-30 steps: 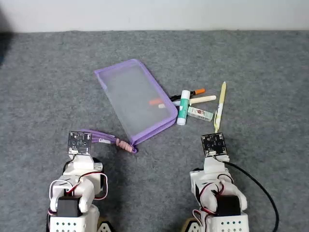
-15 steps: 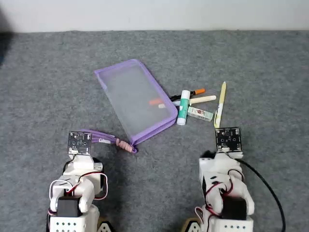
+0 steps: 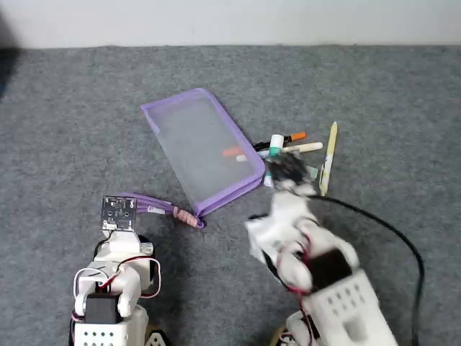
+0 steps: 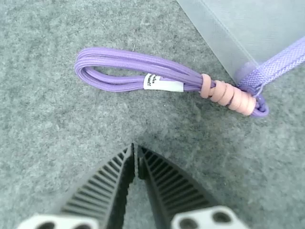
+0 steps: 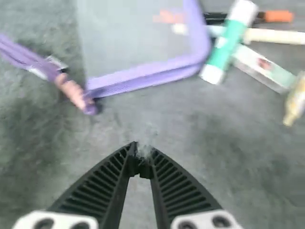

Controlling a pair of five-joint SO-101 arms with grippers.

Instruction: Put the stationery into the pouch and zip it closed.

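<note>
A translucent pouch (image 3: 200, 148) with purple trim lies slanted mid-table; an orange and a pale shape show through it. Its purple strap (image 4: 128, 71) with pink beads (image 4: 228, 95) trails from the near corner. To its right lies the stationery: a green-and-white glue stick (image 5: 226, 43), an orange-capped pen (image 3: 294, 136), a cream pen (image 5: 276, 36), a flat packet (image 5: 259, 64) and a yellow pencil (image 3: 330, 155). My left gripper (image 4: 135, 149) is shut and empty just short of the strap. My right gripper (image 5: 139, 151) is shut and empty above bare carpet, near the pouch's lower edge.
Grey carpet (image 3: 374, 86) covers the table up to a white wall at the back. The right arm (image 3: 295, 223) leans over the near ends of the stationery, and its black cable (image 3: 403, 245) loops off to the right. The left arm (image 3: 119, 252) stands at the front left.
The right arm has swung forward and left, from its rest spot at the front right to over the stationery beside the pouch. The left arm, pouch and stationery have not moved.
</note>
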